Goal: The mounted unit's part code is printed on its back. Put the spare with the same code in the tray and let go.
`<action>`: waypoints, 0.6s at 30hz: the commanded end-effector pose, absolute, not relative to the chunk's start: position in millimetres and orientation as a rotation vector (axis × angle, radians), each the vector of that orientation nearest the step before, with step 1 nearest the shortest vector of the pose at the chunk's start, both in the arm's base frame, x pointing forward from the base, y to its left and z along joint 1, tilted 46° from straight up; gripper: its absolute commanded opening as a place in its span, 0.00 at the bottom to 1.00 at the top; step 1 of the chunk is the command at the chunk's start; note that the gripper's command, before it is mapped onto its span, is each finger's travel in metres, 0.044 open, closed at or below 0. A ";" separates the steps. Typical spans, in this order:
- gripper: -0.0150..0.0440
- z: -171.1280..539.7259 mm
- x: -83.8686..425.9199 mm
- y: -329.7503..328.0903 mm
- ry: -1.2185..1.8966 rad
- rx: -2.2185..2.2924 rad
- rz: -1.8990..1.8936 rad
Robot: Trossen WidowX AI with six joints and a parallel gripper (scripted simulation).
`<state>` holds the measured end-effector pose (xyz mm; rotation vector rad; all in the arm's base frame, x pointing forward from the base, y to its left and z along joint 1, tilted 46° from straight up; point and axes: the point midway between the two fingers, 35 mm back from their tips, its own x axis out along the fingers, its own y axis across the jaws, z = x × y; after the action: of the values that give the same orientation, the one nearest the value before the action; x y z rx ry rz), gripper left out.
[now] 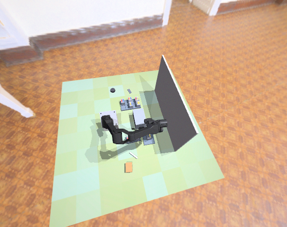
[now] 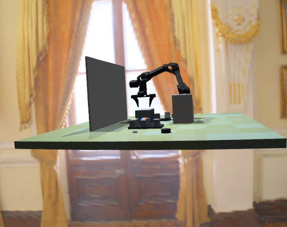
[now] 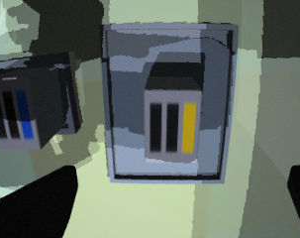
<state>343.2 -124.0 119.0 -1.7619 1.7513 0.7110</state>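
Observation:
A spare [image 1: 148, 136] [image 3: 172, 126] with two black stripes and one yellow stripe stands inside the tray [image 1: 148, 142] [image 3: 130, 104], resting on its floor. My gripper [image 2: 144, 106] [image 3: 185, 178] is wide open and empty, above the tray, its fingers apart on either side in the wrist view and clear of the spare. Another unit [image 3: 16, 114] with black, black and blue stripes shows at the left of the wrist view, beside the tray. Several striped units [image 1: 130, 104] [image 2: 143, 121] stand on a rack [image 1: 125, 106] [image 2: 145, 127]. The spare's striped code is readable, but no unit's back shows clearly.
A tall dark panel [image 1: 175, 105] [image 2: 106, 97] stands close beyond the gripper. A grey box [image 1: 139, 116] [image 2: 144, 113] stands between rack and tray. A black disc [image 1: 112, 90] [image 2: 166, 130], a white stick [image 1: 133, 155] and an orange block [image 1: 128, 167] lie around.

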 end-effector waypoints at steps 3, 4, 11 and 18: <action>1.00 140.3 339.4 -106.5 1.754 -1.764 0.697; 1.00 140.3 339.4 -106.5 1.754 -1.764 0.697; 1.00 137.0 341.6 -108.2 1.742 -1.771 0.701; 1.00 137.0 341.6 -108.2 1.742 -1.771 0.701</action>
<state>341.3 -108.3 136.9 -1.7678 1.7438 0.6980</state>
